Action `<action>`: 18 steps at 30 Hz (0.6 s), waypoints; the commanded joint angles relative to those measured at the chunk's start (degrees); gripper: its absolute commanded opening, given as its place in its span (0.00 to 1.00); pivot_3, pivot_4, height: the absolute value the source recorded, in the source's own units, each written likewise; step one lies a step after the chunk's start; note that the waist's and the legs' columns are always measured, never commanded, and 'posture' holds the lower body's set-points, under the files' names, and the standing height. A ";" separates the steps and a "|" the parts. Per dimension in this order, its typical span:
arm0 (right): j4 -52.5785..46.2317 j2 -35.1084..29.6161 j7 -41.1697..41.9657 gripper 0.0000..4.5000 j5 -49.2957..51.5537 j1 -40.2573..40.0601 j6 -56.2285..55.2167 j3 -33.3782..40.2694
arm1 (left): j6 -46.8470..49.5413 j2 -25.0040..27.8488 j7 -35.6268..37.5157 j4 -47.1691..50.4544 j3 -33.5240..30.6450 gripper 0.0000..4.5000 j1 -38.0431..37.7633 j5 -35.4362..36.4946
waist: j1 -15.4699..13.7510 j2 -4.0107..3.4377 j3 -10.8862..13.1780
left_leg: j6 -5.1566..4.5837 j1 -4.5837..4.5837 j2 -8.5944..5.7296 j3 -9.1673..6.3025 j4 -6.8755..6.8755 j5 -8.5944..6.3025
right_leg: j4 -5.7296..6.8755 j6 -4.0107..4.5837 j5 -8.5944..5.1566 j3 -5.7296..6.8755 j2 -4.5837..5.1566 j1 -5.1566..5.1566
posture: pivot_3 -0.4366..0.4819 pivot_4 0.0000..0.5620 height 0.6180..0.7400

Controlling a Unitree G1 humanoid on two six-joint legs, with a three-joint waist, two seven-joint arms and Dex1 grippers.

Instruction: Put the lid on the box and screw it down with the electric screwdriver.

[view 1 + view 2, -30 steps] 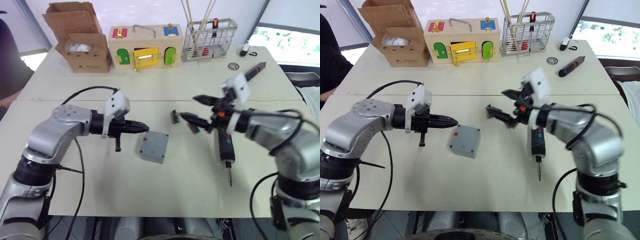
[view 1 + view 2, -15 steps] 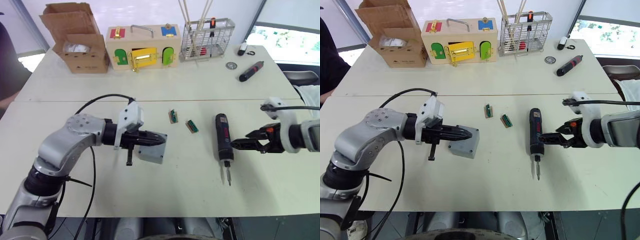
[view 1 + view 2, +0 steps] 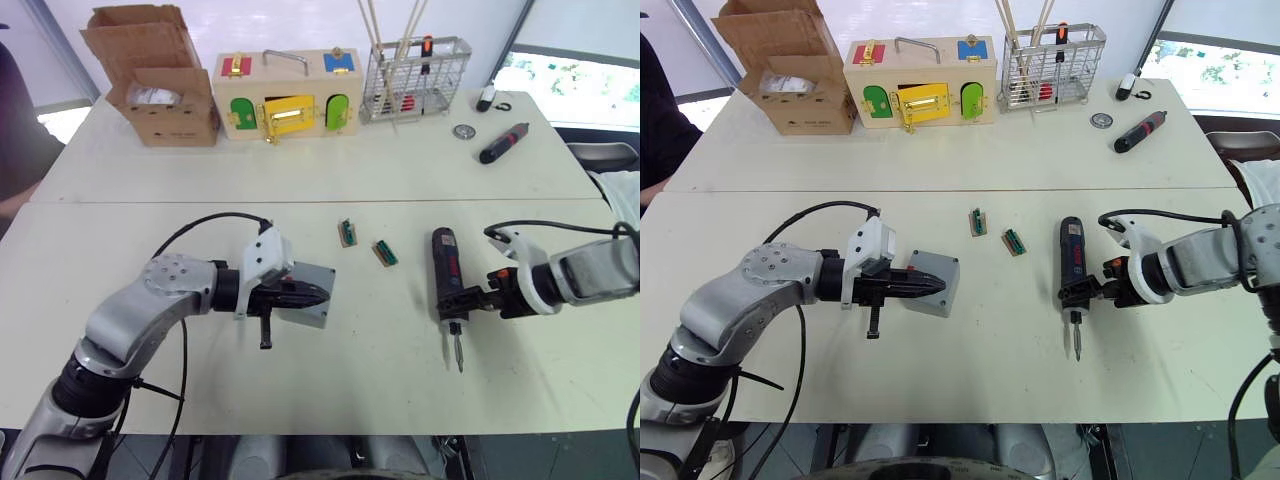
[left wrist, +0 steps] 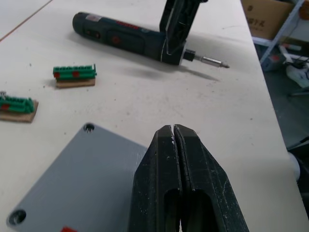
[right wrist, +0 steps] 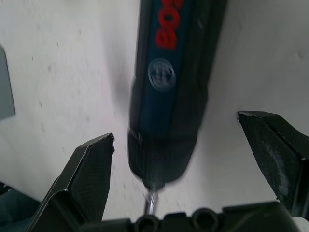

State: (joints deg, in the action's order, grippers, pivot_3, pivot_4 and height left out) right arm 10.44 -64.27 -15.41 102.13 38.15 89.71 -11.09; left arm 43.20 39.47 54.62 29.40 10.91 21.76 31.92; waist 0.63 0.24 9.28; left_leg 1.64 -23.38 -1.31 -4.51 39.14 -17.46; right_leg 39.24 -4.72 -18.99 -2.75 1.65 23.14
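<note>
Right pincer (image 5: pixel 188 140) straddles (spread) screwdriver (image 5: pixel 176 82).

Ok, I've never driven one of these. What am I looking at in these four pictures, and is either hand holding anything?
It's a two-armed humanoid robot. The two wide pictures come from a camera on its head, looking down over a pale table. The two close-ups come from a camera on each wrist, looking along that hand's black fingers.

The left hand is shut and empty, with its tips over the small grey square plastic box, whose flat top has corner holes.

The right hand is open, with one finger on each side of the long black cylindrical electric screwdriver, near its bit. The screwdriver lies on the table, not yet gripped.

Two small green connector pieces lie between the box and the screwdriver.
</note>
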 commanded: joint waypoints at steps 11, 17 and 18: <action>-9.40 0.63 5.74 0.95 -15.77 1.31 2.79 -12.27 | 0.74 -0.74 -6.36 5.80 -1.16 0.00 -4.23 0.52 | -0.21 0.45 -0.29 | -0.02 0.10 0.05 -0.06 0.00 -0.01 | -0.05 0.00 0.00 0.04 -0.03 -0.14 | 0.48 0.27 1.00; -11.75 3.13 13.87 0.59 -29.90 -0.66 2.79 -13.73 | 0.26 -1.87 -7.85 5.46 0.02 0.00 -4.20 -0.25 | -1.31 1.21 -0.76 | -0.02 0.44 0.02 -0.17 -0.01 -0.02 | -0.26 0.01 0.00 0.15 0.02 -0.60 | 0.48 0.27 1.00; -12.18 3.15 15.54 0.53 -31.66 -0.94 2.79 -14.14 | 0.15 -1.90 -7.98 5.36 0.16 0.00 -4.23 -0.42 | -1.38 1.31 -0.82 | -0.04 0.63 0.02 -0.19 -0.06 -0.03 | -0.32 0.01 0.00 0.16 0.02 -0.80 | 0.48 0.27 1.00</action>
State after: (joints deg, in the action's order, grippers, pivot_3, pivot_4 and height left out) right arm -2.17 -62.26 -2.43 74.32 40.11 91.63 -21.14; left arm 44.27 37.90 47.05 32.94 10.93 17.42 31.77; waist -0.75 1.55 8.46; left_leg 1.58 -22.55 -1.29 -4.70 39.03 -17.51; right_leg 38.84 -4.70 -18.99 -2.59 1.67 22.12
